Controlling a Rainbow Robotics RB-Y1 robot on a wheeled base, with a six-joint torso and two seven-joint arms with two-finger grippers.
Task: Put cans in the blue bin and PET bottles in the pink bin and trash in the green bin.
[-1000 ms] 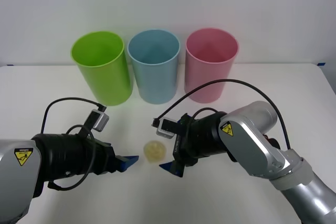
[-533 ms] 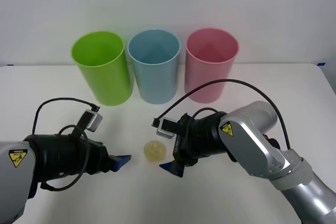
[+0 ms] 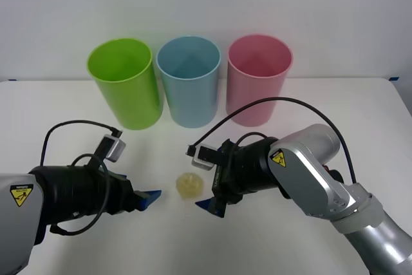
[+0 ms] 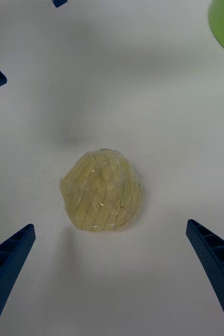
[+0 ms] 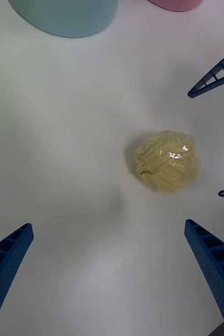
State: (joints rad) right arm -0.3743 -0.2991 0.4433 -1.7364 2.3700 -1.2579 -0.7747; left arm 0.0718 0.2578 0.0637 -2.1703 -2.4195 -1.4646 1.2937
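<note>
The trash (image 3: 190, 185) is a pale yellow wrinkly lump lying on the white table, in front of the blue bin (image 3: 189, 80). My right gripper (image 3: 209, 205) stands open just right of the lump, which lies between and ahead of its fingers in the right wrist view (image 4: 102, 191). My left gripper (image 3: 150, 199) is open too, a short way left of the trash (image 5: 167, 160) and not touching it. The green bin (image 3: 123, 82), blue bin and pink bin (image 3: 259, 78) stand upright in a row at the back. Cans and PET bottles are out of view.
The white table (image 3: 335, 107) runs wide on both sides of the bins. A pale wall stands close behind them. In the left wrist view the right gripper's blue fingers (image 5: 216, 79) show beyond the trash.
My left gripper has drawn back to the left, away from the trash, and then stayed still. The right gripper and the trash have not moved.
</note>
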